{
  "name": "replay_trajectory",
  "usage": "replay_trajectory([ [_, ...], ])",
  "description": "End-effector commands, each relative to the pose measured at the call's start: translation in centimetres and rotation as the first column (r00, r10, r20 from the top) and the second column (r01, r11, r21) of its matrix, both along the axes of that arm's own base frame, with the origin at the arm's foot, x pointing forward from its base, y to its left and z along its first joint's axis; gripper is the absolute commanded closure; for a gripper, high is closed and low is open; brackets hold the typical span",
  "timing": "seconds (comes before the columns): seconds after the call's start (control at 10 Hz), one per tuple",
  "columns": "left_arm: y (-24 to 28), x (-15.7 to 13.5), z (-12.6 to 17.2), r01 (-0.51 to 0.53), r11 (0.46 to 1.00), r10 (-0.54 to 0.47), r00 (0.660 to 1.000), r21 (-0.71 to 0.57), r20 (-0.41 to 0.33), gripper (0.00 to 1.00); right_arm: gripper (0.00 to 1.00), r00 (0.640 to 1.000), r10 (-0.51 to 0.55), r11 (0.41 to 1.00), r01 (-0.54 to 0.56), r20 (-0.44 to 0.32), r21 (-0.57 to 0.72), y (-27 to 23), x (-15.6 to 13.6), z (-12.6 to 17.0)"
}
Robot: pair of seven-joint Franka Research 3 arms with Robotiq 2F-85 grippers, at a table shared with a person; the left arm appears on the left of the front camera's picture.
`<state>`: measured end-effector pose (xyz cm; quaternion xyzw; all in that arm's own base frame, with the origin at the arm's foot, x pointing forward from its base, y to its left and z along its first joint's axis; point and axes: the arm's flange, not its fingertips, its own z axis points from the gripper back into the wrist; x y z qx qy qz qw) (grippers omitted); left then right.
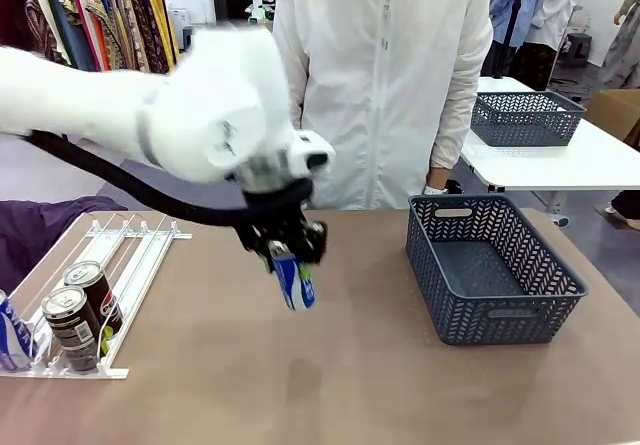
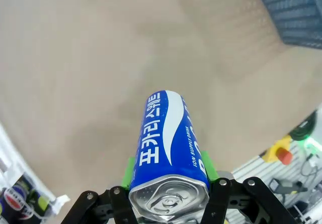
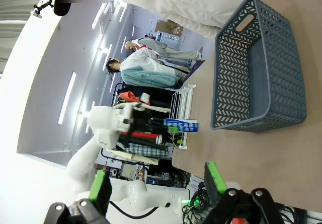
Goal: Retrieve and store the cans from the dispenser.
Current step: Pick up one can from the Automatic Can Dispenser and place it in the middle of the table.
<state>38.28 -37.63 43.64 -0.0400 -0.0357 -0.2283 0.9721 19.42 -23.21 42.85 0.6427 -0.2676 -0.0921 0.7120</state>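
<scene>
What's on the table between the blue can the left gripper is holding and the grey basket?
Nothing. The front view shows bare tan table from the blue can, clamped in the left gripper, to the grey basket.

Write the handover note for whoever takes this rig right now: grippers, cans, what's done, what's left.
Left gripper: shut on a blue can, held in the air between the dispenser and the grey basket.
Right gripper: open, holding nothing.
Dispenser: two dark cans and a blue-and-white one at its low end.
Done: one can lifted out; none in the basket yet.
Left: set this can on the table, then fetch the three still in the dispenser.
</scene>
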Motion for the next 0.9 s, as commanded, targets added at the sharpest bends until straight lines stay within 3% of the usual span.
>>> replay_trajectory([
  [0.0,-2.6,0.5,-2.3,0.014,0.999,-0.015,0.999,0.043,0.028,1.00,0.00,1.000,-0.009,1.000,0.009,0.030,0.011,0.1,0.2,0.3],
  [0.2,-3.7,0.6,-6.0,0.040,0.993,-0.046,0.997,0.113,0.057,1.00,0.00,1.000,-0.009,1.000,0.009,0.030,0.011,0.1,0.2,0.3],
  [0.5,-3.8,1.1,-5.7,0.037,0.991,-0.037,0.999,0.125,0.000,1.00,0.00,1.000,-0.009,1.000,0.009,0.030,0.011,0.1,0.2,0.3],
  [0.8,-3.8,1.1,-6.1,0.042,0.989,-0.042,0.999,0.139,-0.009,0.97,0.00,1.000,-0.009,1.000,0.009,0.030,0.011,0.1,0.2,0.3],
])
